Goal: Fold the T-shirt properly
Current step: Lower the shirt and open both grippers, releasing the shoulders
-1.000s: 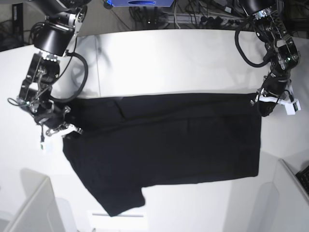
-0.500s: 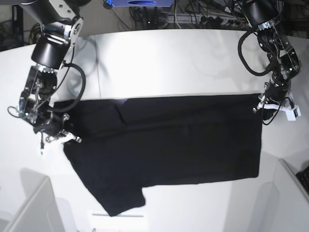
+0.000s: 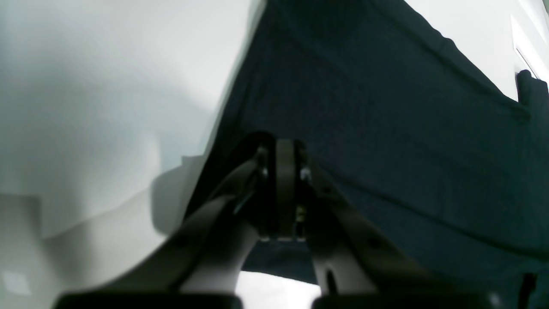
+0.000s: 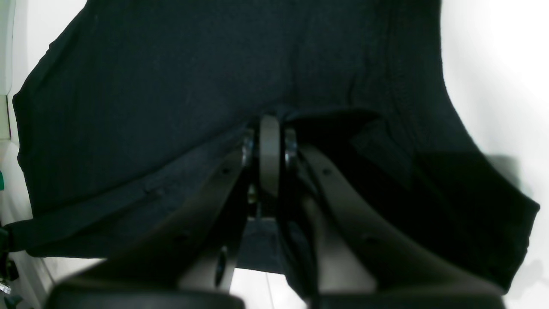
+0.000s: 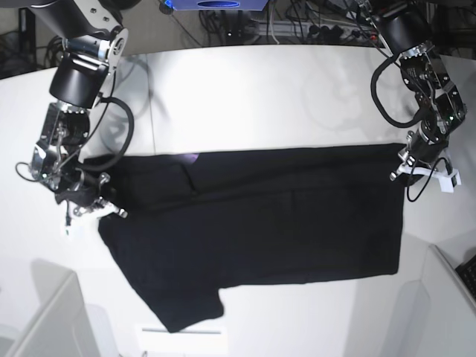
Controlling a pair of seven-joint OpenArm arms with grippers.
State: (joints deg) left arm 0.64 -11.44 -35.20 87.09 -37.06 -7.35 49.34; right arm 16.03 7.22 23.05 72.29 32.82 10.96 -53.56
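The black T-shirt (image 5: 260,216) lies spread plain side up across the white table (image 5: 260,97). One sleeve (image 5: 182,309) points to the front edge, and a sliver of purple print (image 5: 192,157) shows at its far edge. My left gripper (image 5: 404,173) is shut on the shirt's edge at the view's right; the left wrist view shows it (image 3: 281,148) pinching dark cloth (image 3: 386,128). My right gripper (image 5: 95,211) is shut on the shirt's edge at the view's left; in the right wrist view it (image 4: 270,124) also pinches cloth (image 4: 150,107).
Grey-white partition panels stand at the front left (image 5: 44,312) and front right (image 5: 442,297) corners. Cables and a blue device (image 5: 216,6) lie beyond the table's far edge. A white label (image 5: 182,332) sits at the front edge under the sleeve.
My right gripper has lowered the shirt's edge slightly. My left gripper has shifted slightly toward the front while keeping hold.
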